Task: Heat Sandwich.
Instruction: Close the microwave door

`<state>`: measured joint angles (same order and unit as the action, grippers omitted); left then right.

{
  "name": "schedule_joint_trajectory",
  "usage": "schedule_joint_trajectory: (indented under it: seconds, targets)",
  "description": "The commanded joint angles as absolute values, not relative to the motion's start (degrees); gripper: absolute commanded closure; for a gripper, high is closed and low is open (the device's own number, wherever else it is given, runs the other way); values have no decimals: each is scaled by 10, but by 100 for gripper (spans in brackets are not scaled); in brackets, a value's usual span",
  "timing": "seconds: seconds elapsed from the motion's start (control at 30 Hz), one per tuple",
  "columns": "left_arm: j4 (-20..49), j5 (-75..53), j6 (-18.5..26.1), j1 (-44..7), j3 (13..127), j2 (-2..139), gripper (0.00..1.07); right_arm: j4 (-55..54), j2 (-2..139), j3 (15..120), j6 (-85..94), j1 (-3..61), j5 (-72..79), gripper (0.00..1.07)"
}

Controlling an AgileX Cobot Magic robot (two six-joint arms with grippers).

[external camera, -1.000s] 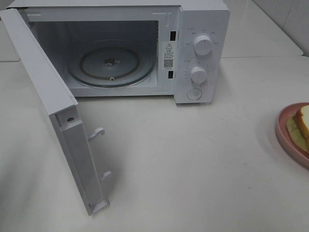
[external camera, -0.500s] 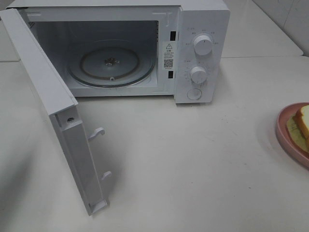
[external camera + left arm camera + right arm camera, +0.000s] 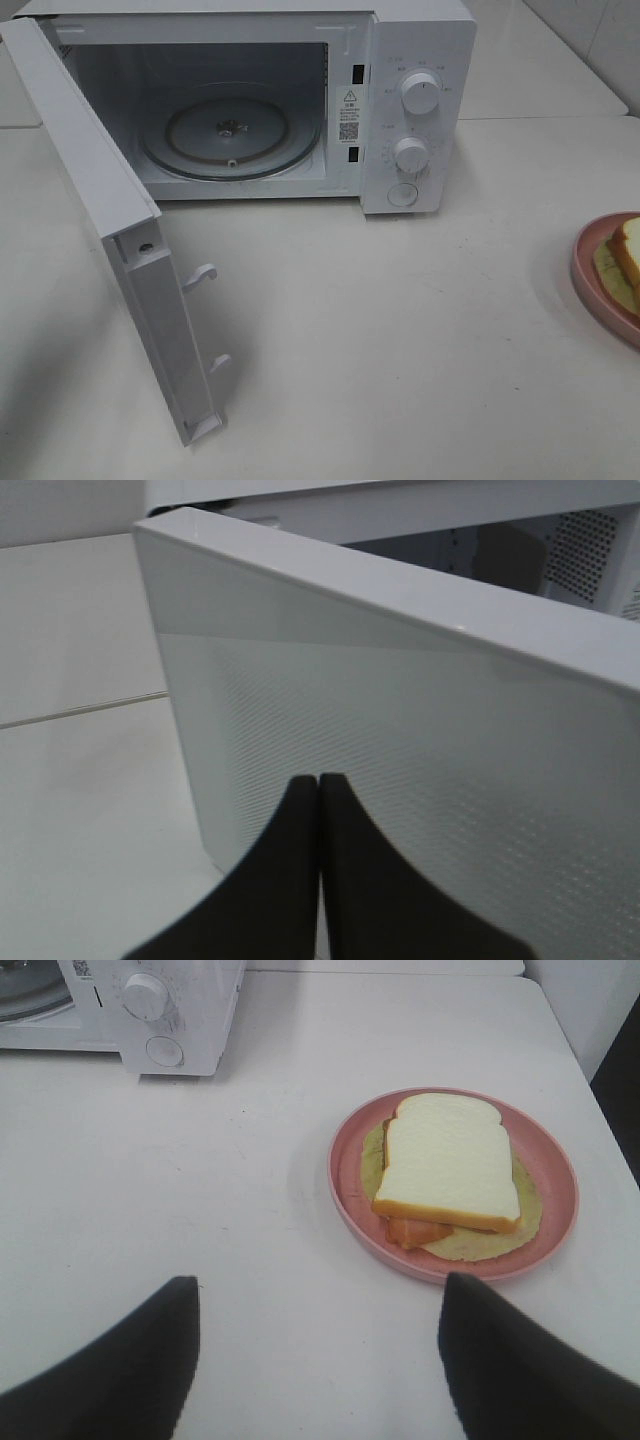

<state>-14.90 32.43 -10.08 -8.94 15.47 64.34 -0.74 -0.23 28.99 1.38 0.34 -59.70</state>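
On the round pink plate [image 3: 455, 1250] at the right edge of the table [image 3: 400, 330] lies the sandwich [image 3: 447, 1165], a pale bread slice with a golden crust on top, an orange filling and a thin yellowish layer showing under it. In the high view only a sliver of the sandwich [image 3: 628, 250] and plate [image 3: 592, 285] shows, cut by the picture's border. The plate sits near the table's right edge, well apart from the microwave [image 3: 415, 100].

The right gripper [image 3: 320, 1360] hangs above the bare table just short of the plate, its two dark fingers [image 3: 120, 1370] spread wide with nothing between them. Between plate and microwave the white tabletop lies bare.

The microwave's door [image 3: 130, 250] is swung fully out to the left, its free edge with two latch hooks [image 3: 205, 275] pointing toward the table's front. Inside, the glass turntable [image 3: 230, 135] lies flat. Two knobs [image 3: 420, 92] and a round button sit on the panel at the oven's right.

The left gripper [image 3: 319, 780] is closed, its fingertips pressed together with nothing held, near the outer face of the door [image 3: 400, 780]; whether it touches cannot be told. Behind the table are pale tiled walls.
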Motion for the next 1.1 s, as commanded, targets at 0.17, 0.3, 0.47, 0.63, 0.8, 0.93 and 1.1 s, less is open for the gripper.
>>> schedule_joint_trajectory:
  seconds: [0.17,0.3,0.47,0.63,0.8,0.93,1.1]
  targets:
    - [-233,428,-154,-91,153,725,107,-4,-17,289,13,1,-595,41]
    - [-241,458,-154,-91,153,752,107,-4,-17,289,13,1,-595,41]
    - [-242,491,-154,-92,153,772,107,-4,-17,289,13,1,-595,41]
    - [-236,496,-143,-115,160,793,107,-4,-17,289,13,1,-595,41]
    - [-171,494,-97,-175,183,826,107,-4,-17,289,13,1,-595,41]
    - [-95,493,-39,-224,203,842,107,-4,-17,289,13,1,-595,41]
    - [41,494,58,-288,230,865,107,-4,-17,289,13,1,-595,41]
